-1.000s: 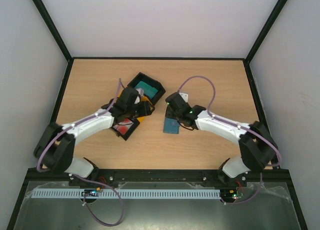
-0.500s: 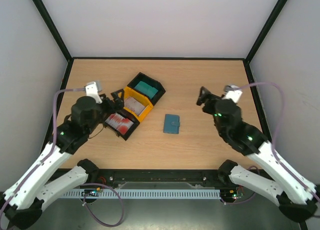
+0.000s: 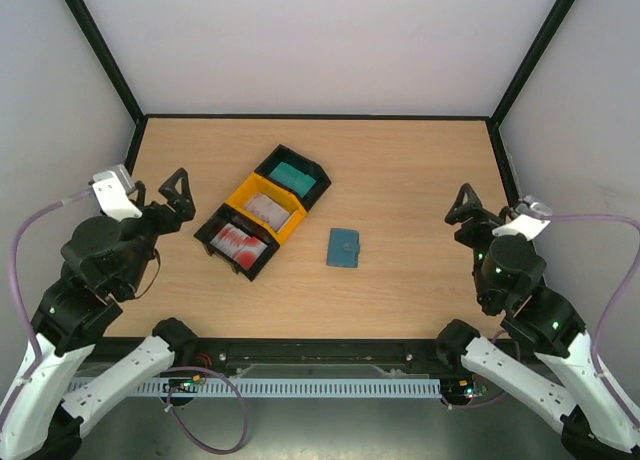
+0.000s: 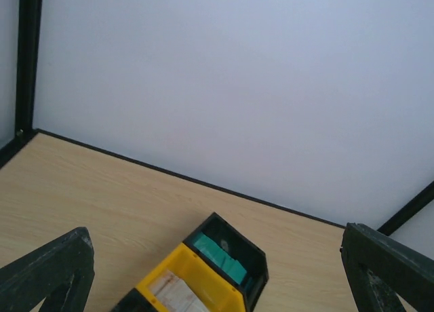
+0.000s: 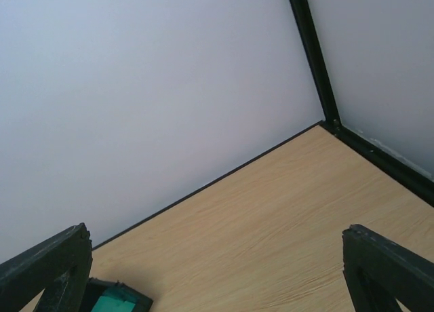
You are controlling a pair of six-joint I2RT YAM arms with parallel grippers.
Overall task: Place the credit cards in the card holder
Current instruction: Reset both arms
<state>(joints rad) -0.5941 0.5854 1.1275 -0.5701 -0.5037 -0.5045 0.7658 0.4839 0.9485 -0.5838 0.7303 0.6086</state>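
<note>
Overhead, the blue card holder point(image 3: 343, 248) lay closed on the table point(image 3: 410, 170), just right of a row of trays. Red-printed credit cards point(image 3: 238, 242) sat in the nearest black tray point(image 3: 212, 230). The left gripper point(image 3: 158, 194) and right gripper point(image 3: 480, 214) hung empty with jaws wide, well apart from everything. The left wrist view caught only the yellow tray point(image 4: 178, 279) and teal stack point(image 4: 218, 254), and the right wrist view only a teal corner.

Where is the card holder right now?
In the top view, the card holder lies on the table near its middle, just right of the yellow tray and roughly midway between the two arms.
</note>
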